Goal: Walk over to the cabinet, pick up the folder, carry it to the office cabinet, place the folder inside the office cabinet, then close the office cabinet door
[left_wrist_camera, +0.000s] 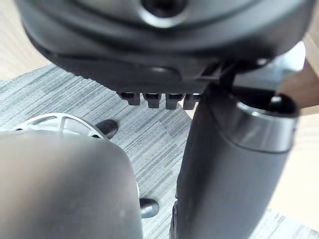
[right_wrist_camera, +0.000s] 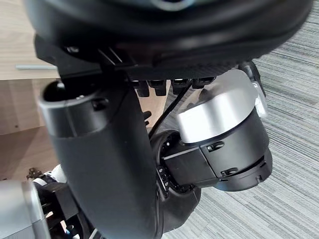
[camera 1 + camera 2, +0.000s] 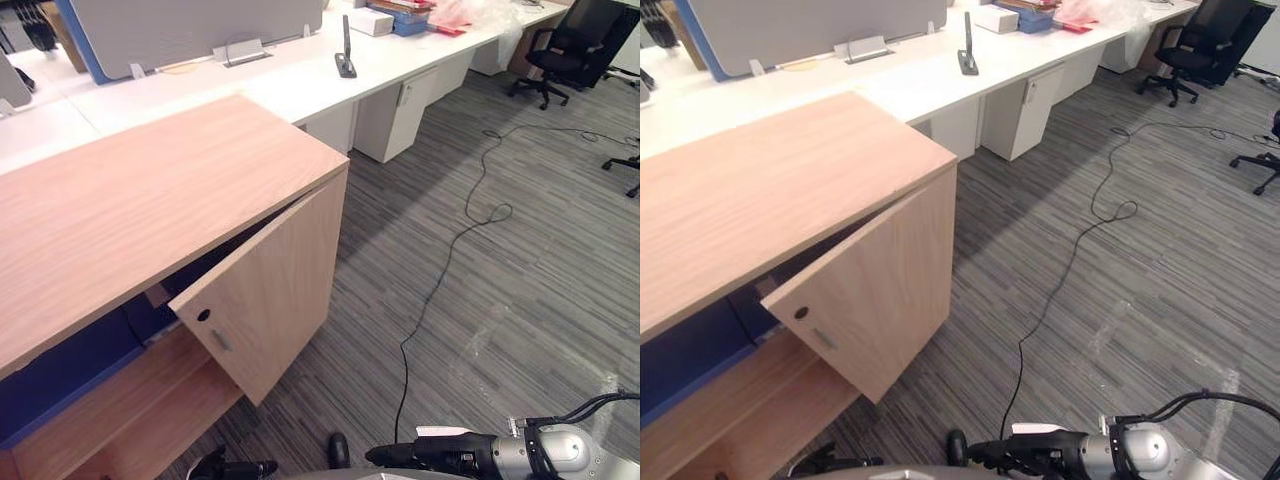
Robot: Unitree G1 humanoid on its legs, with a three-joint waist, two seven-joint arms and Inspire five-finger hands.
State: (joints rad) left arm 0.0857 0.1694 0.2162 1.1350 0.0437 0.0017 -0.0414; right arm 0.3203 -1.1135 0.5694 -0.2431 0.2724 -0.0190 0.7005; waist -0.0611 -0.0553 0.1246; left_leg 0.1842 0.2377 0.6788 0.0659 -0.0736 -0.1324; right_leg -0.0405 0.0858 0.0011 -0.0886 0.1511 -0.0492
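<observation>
Left eye view: the office cabinet [image 3: 130, 200] stands with its door [image 3: 270, 290] ajar, swung partway out over the grey carpeted floor [image 3: 520, 280]. A silver handle [image 3: 221, 340] sits on the door's face. The folder [image 3: 60, 370] shows as a flat blue slab inside the cabinet, behind the door and above a bare wooden shelf. It is well apart from both hands. The right arm [image 3: 430, 455] lies low at the bottom edge, reaching leftward, and the left hand [image 3: 235, 468] shows near the bottom edge, below the door. A long white table [image 3: 290, 80] runs behind the cabinet, and a black chair [image 3: 575, 45] stands at its far end.

Right eye view: the same scene, the folder [image 3: 680, 355] in the cabinet's opening.

Left wrist view: the left hand's fingers [image 1: 152, 99] hang in a loose row over the carpet, holding nothing.

Right wrist view: the right hand's fingers [image 2: 158, 88] are relaxed and empty, with the door [image 2: 20, 40] beyond them.
</observation>
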